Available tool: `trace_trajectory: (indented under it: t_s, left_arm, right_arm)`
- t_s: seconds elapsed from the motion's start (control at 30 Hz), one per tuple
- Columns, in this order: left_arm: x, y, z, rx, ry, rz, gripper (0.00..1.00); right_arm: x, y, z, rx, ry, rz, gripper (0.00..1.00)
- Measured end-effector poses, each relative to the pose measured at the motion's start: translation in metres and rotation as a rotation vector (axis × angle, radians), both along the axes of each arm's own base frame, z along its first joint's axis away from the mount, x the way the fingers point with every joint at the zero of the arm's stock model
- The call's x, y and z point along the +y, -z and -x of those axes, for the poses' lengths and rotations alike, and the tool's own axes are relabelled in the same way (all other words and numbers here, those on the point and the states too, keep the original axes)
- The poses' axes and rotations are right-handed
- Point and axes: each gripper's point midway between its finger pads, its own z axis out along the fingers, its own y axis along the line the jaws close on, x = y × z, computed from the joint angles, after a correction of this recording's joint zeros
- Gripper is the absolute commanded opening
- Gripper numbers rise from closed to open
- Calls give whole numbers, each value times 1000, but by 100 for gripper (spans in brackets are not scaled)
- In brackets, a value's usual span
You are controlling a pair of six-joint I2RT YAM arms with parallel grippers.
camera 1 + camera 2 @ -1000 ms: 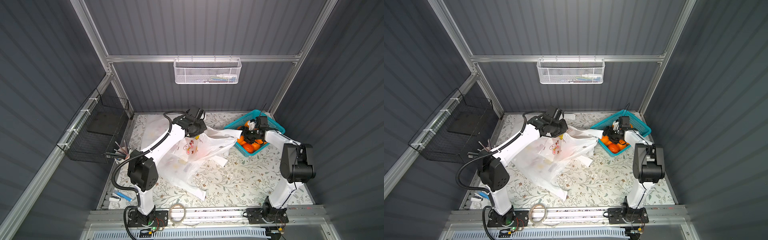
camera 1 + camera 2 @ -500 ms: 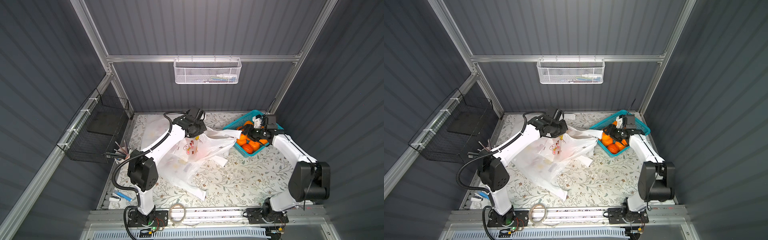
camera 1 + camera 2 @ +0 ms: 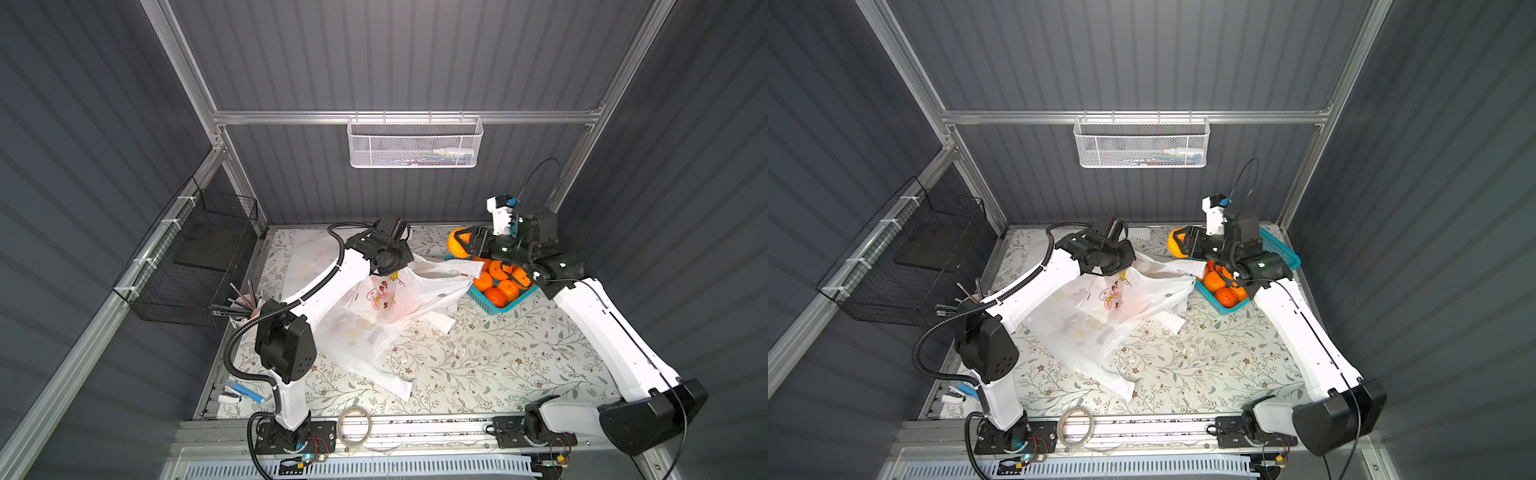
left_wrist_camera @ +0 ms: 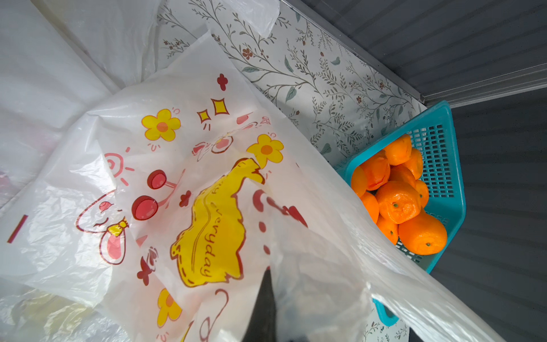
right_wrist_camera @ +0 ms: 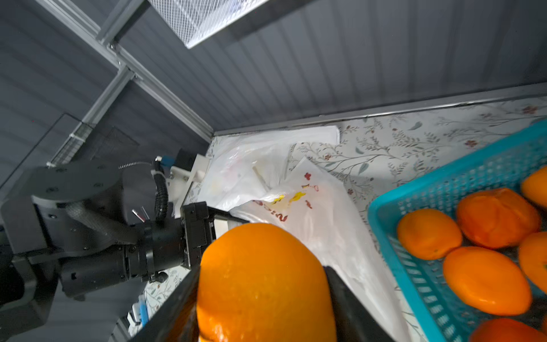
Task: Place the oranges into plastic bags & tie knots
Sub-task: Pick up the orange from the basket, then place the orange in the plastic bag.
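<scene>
My right gripper [image 3: 464, 244] is shut on one orange [image 3: 454, 245], held in the air just past the teal basket's [image 3: 505, 309] end, beside the raised bag. The wrist view shows that orange [image 5: 260, 266] filling the space between both fingers. Several more oranges [image 3: 496, 276] lie in the basket [image 4: 444, 124]. My left gripper [image 4: 266, 284] is shut on the rim of a printed plastic bag [image 3: 399, 295] and holds it up off the table, its mouth toward the basket. Plastic hides most of its fingers. More bags [image 3: 307, 249] lie flat behind and beneath. No knots are in view.
A black wire basket [image 3: 195, 257] hangs on the left wall, with a cup of pens [image 3: 243, 305] below it. A white mesh basket [image 3: 413, 143] hangs on the rear wall. A tape roll [image 3: 354, 419] and a marker [image 3: 245, 390] lie at the front edge.
My right gripper closed on an orange in the basket and lifted it up and toward the bag. The left arm and the bag have stayed put.
</scene>
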Motion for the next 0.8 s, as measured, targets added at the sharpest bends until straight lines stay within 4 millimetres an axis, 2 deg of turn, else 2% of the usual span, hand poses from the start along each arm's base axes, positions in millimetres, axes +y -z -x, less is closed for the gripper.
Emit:
trace_trajectory:
  t_s: [0.03, 0.17, 0.27, 0.4, 0.57, 0.73, 0.8]
  left_arm:
    - [0, 0, 0, -1, 1, 0, 1]
    - [0, 0, 0, 0, 2, -1, 1]
    - [0, 0, 0, 1, 4, 2, 1]
    - [-1, 0, 1, 4, 8, 6, 2]
    - [-1, -2, 1, 1, 8, 8, 3]
    - [-1, -2, 1, 1, 8, 9, 3]
    - [-1, -2, 1, 1, 8, 9, 3]
  right_arm:
    - [8, 8, -1, 17, -13, 12, 61]
    - [39, 61, -12, 119, -42, 87, 61]
    - [49, 97, -22, 182, -38, 138, 60]
    - [54, 127, -32, 228, -27, 176, 61]
    - [66, 148, -32, 267, -48, 185, 67]
    - [74, 143, -31, 257, -67, 160, 80]
    - [74, 139, -31, 247, -66, 157, 81]
